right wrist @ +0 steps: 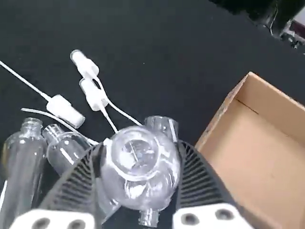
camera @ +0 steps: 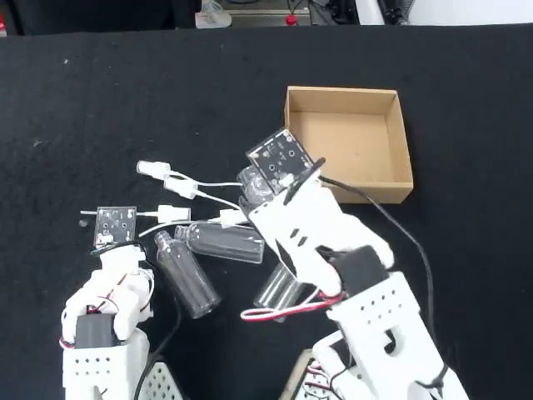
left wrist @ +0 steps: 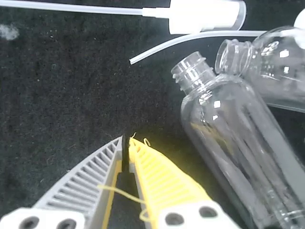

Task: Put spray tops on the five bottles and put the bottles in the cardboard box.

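The cardboard box [camera: 340, 98] stands upright and open-topped, its bare brown floor showing. Two clear, uncapped bottles [camera: 188, 277] lie on their sides just beside each other, necks near the loose white spray tops [camera: 177, 190] (each trails a thin tube). A third bottle [camera: 277, 287] lies partly hidden. A fourth bottle [right wrist: 140, 174] is clamped in the right end effector [right wrist: 142, 145], base toward the wrist camera.

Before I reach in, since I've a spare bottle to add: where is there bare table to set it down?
Bare table lies far-left beyond the spray tops, and right of the box. The box floor is bare too. Crowded: the near middle, where bottles and tops lie.
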You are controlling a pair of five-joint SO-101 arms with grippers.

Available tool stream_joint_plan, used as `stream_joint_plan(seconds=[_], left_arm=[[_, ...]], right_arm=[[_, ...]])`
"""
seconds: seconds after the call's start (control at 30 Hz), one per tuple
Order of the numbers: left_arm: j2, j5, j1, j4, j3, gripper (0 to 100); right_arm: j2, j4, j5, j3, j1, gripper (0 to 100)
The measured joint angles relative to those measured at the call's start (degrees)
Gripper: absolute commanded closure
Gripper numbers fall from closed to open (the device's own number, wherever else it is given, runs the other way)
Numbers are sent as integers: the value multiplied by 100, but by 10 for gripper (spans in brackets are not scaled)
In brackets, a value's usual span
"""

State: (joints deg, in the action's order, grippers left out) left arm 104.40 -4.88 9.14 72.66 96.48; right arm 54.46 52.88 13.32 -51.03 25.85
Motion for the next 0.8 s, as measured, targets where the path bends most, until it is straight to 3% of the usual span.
stream_joint_plan(seconds=[0.33,0.6,0.8], left_arm=[[0,0,0,0,0,970],[0,0,-290,0,0,970],[0,-378,633,-220,0,970]], right_arm=[[-88,-9,0,-475,-193,988],[879,-220,-26,-1240,-185,988],[1547,-246,-26,-1662,-185,988]])
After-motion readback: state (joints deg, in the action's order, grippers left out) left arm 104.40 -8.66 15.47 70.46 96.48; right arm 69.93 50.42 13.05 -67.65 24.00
